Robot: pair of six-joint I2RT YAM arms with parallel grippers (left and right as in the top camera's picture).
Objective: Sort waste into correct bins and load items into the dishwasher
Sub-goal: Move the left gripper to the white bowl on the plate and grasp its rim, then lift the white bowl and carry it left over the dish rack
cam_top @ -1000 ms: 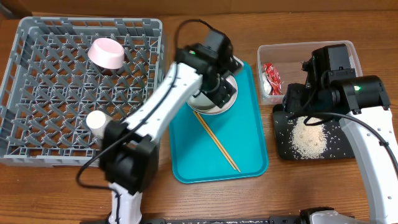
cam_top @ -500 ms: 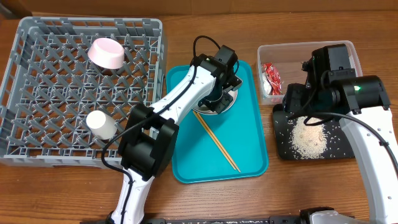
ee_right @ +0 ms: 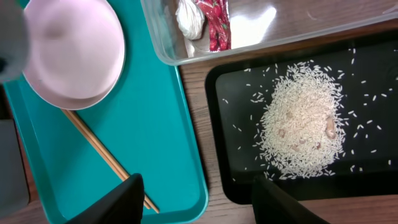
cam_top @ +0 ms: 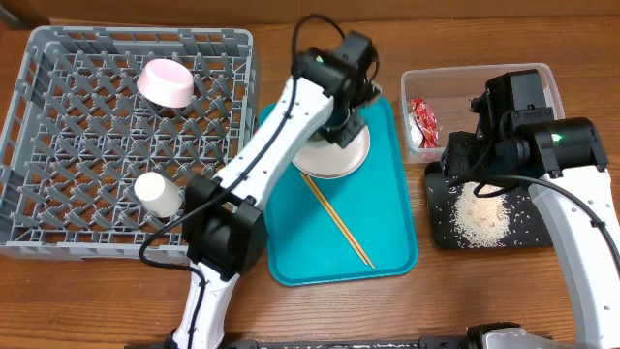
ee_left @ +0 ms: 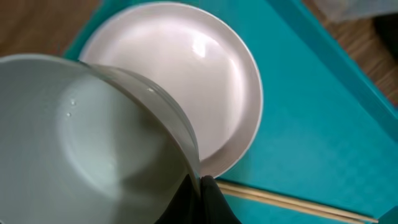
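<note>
Two arms at table. Left gripper (ee_left: pixel 200 194) pinched shut on rim of smooth grey-white bowl (ee_left: pixel 81 137), which is tilted over round white plate (ee_left: pixel 199 74) on large teal plastic tray (cam_top: pixel 387 223). Thin wooden chopsticks (cam_top: pixel 337 221) at plate's 6 o'clock. Right gripper (ee_right: pixel 198 186) half spread, empty, above shallow black tray (cam_top: pixel 438 233) with loose white rice pile (cam_top: pixel 480 215), table's 3 o'clock. Crumpled red wrapper (cam_top: pixel 421 114) in clear plastic tub (cam_top: pixel 484 78), 2 o'clock. Grey lattice rack (cam_top: pixel 58 145), 9 o'clock, holds pale pink bowl (cam_top: pixel 165 81) and small white cup (cam_top: pixel 157 193).
</note>
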